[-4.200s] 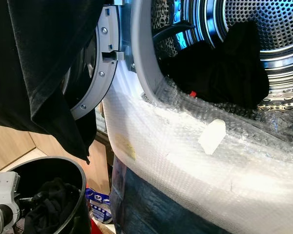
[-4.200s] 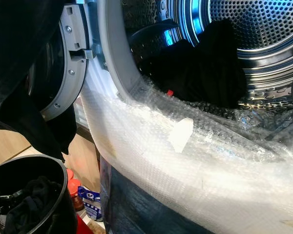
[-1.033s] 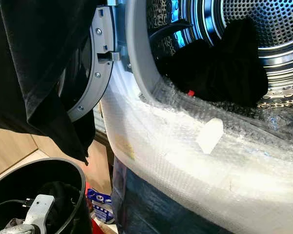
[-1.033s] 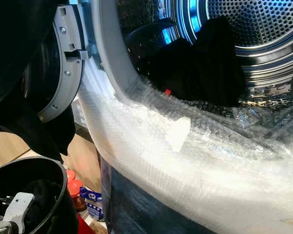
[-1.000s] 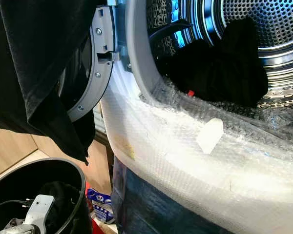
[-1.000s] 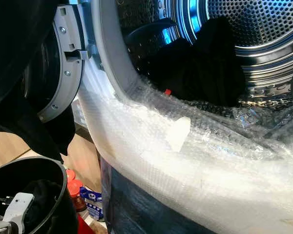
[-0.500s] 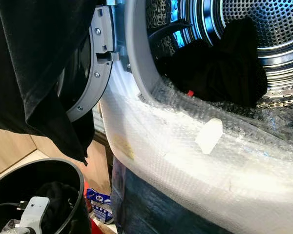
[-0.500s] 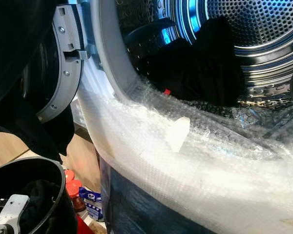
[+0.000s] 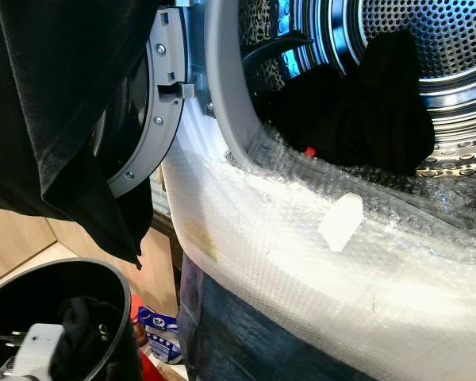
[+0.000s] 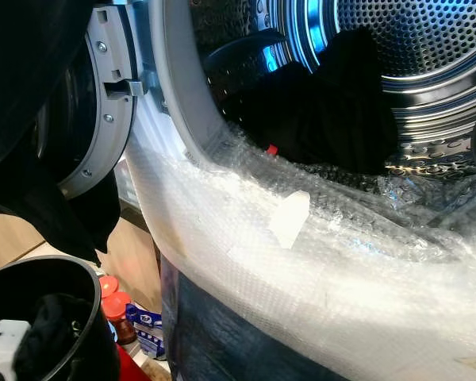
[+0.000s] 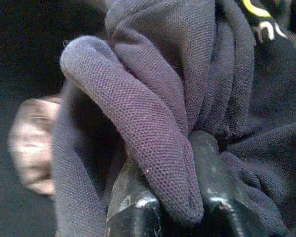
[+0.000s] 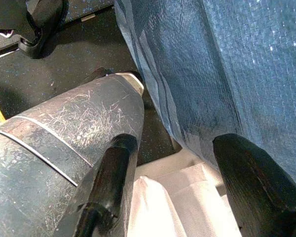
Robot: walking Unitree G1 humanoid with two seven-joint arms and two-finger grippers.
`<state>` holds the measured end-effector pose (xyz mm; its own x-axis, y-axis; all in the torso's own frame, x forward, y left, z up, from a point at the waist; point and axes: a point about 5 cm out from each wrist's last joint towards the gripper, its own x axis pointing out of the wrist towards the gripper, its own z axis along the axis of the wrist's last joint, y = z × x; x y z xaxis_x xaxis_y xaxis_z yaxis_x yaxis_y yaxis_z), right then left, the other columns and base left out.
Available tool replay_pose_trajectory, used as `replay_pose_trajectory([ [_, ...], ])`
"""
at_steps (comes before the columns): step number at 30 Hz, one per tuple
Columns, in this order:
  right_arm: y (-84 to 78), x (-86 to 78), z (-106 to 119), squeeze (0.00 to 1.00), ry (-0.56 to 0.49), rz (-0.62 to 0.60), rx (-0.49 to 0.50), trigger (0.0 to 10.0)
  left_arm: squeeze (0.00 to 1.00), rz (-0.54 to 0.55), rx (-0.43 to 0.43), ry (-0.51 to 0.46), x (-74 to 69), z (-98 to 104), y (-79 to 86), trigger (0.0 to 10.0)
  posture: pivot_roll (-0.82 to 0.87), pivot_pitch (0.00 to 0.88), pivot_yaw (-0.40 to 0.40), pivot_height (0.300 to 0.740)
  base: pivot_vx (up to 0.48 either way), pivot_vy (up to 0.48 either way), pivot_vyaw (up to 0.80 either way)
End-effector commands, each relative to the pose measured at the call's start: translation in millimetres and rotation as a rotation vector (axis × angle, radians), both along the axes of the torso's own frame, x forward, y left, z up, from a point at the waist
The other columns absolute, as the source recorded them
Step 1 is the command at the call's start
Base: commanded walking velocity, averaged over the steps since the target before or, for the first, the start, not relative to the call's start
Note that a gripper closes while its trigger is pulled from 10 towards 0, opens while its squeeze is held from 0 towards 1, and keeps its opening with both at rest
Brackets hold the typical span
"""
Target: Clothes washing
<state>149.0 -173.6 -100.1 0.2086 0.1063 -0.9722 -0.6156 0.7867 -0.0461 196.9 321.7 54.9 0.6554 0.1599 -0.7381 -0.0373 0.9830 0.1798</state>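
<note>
From the left eye we see our left gripper (image 9: 32,361) at seven o'clock, down in the black bin (image 9: 123,298) where the remaining dark clothes (image 9: 83,329) lie, so we judge we are fetching the next piece. The washer drum (image 9: 428,48) at one o'clock already holds a dark heap (image 9: 357,111). Bubble wrap (image 9: 301,262) pads the machine's lip, likely to protect it. A black garment (image 9: 55,119) drapes over the open door (image 9: 155,103) at ten o'clock, hiding most of it.

The right eye repeats this; the drum's far right is cut off.

At the left wrist, our fingers (image 11: 217,168) are clamped on a fold of dark knit cloth (image 11: 153,113); the bin around it is too dark to read.

At the right wrist, our right gripper (image 12: 182,168) hangs idle and spread wide, holding nothing, beside a blue wrapped panel (image 12: 227,64); what lies below is unclear.
</note>
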Motion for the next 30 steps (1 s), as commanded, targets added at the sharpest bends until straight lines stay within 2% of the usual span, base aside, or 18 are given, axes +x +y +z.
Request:
replay_pose_trajectory([
  [1, 0.3, 1.7, 0.5, 0.00, -0.002, -0.005, -0.003, 10.0, 0.00, 0.011, 0.040, -0.071, 4.9, 26.3, 11.8, 0.0, 0.11, 0.000, -0.075, 0.740, 0.000, 0.000, 0.00],
  [3, 0.5, 2.0, 0.6, 0.00, -0.005, -0.006, -0.004, 10.0, 0.00, 0.000, 0.041, -0.117, 8.8, 40.8, 12.5, 0.0, 0.11, 0.000, -0.075, 0.740, 0.000, 0.000, 0.00],
  [7, 1.6, 3.4, 1.0, 0.00, -0.008, 0.000, -0.004, 10.0, 0.00, -0.054, 0.043, -0.259, 23.8, 82.9, 8.7, 0.0, 0.11, 0.000, -0.072, 0.740, 0.000, 0.000, 0.00],
  [8, 1.6, 3.4, 1.0, 0.00, -0.008, 0.000, -0.004, 10.0, 0.00, -0.054, 0.043, -0.259, 23.8, 82.9, 8.7, 0.0, 0.11, 0.000, -0.072, 0.740, 0.000, 0.000, 0.00],
  [10, 2.0, 4.1, 1.2, 0.00, -0.010, -0.003, -0.003, 10.0, 0.00, -0.093, 0.041, -0.311, 29.6, 99.9, 2.4, 0.0, 0.11, 0.000, -0.071, 0.740, 0.000, 0.000, 0.00],
  [12, 1.0, 5.5, 1.7, 0.00, -0.023, -0.022, -0.011, 10.0, 0.00, -0.158, 0.029, -0.362, 37.8, 116.4, -10.7, 0.0, 0.11, 0.000, -0.074, 0.740, 0.000, 0.000, 0.00],
  [13, 1.0, 5.6, 1.7, 0.00, -0.023, -0.025, -0.011, 10.0, 0.00, -0.222, 0.020, -0.398, 44.7, 127.1, -23.6, 0.0, 0.11, 0.000, -0.074, 0.740, 0.000, 0.000, 0.00],
  [18, 0.9, 5.4, 1.6, 0.00, -0.022, -0.025, -0.010, 10.0, 0.00, -0.359, -0.032, -0.484, 60.8, 148.1, -57.0, 0.0, 0.11, 0.000, -0.074, 0.740, 0.000, 0.000, 0.00],
  [21, 0.7, 4.2, 1.2, 0.00, -0.018, -0.020, -0.010, 10.0, 0.00, -0.500, -0.104, -0.533, 73.3, 158.7, -90.6, 0.0, 0.10, 0.000, -0.073, 0.740, 0.000, 0.000, 0.00],
  [22, 0.8, 4.1, 1.2, 0.00, -0.018, -0.022, -0.009, 10.0, 0.00, -0.561, -0.137, -0.544, 80.7, 161.2, -108.0, 0.0, 0.10, 0.000, -0.072, 0.740, 0.000, 0.000, 0.00],
  [24, 1.0, 4.2, 1.2, 0.00, -0.018, -0.023, -0.009, 10.0, 0.00, -0.580, -0.145, -0.545, 84.0, 161.3, -114.5, 0.0, 0.10, 0.000, -0.066, 0.740, 0.000, 0.000, 0.00],
  [25, 1.5, 4.0, 1.0, 0.00, -0.019, -0.028, -0.007, 10.0, 0.00, -0.643, -0.200, -0.540, 88.6, 158.8, -135.3, 0.0, 0.08, 0.000, -0.057, 0.740, 0.000, 0.000, 0.00],
  [27, 2.1, 4.0, 0.9, 0.00, -0.022, -0.040, -0.002, 10.0, 0.00, -0.723, -0.302, -0.538, 90.1, 156.2, -162.4, 0.0, 0.07, 0.000, -0.052, 0.740, 0.000, 0.000, 0.00],
  [28, 2.3, 4.1, 1.0, 0.00, -0.022, -0.041, -0.001, 10.0, 0.00, -0.761, -0.328, -0.531, 89.7, 155.5, -172.0, 0.0, 0.07, 0.000, -0.051, 0.740, 0.000, 0.000, 0.00],
  [29, 2.3, 4.1, 1.0, 0.00, -0.022, -0.041, -0.001, 10.0, 0.00, -0.761, -0.328, -0.531, 89.7, 155.5, -172.0, 0.0, 0.07, 0.000, -0.051, 0.740, 0.000, 0.000, 0.00],
  [30, 2.3, 3.7, 0.8, 0.00, -0.021, -0.046, -0.001, 10.0, 0.00, -0.837, -0.398, -0.520, 87.9, 154.3, -192.4, 0.0, 0.07, 0.000, -0.051, 0.740, 0.000, 0.000, 0.00],
])
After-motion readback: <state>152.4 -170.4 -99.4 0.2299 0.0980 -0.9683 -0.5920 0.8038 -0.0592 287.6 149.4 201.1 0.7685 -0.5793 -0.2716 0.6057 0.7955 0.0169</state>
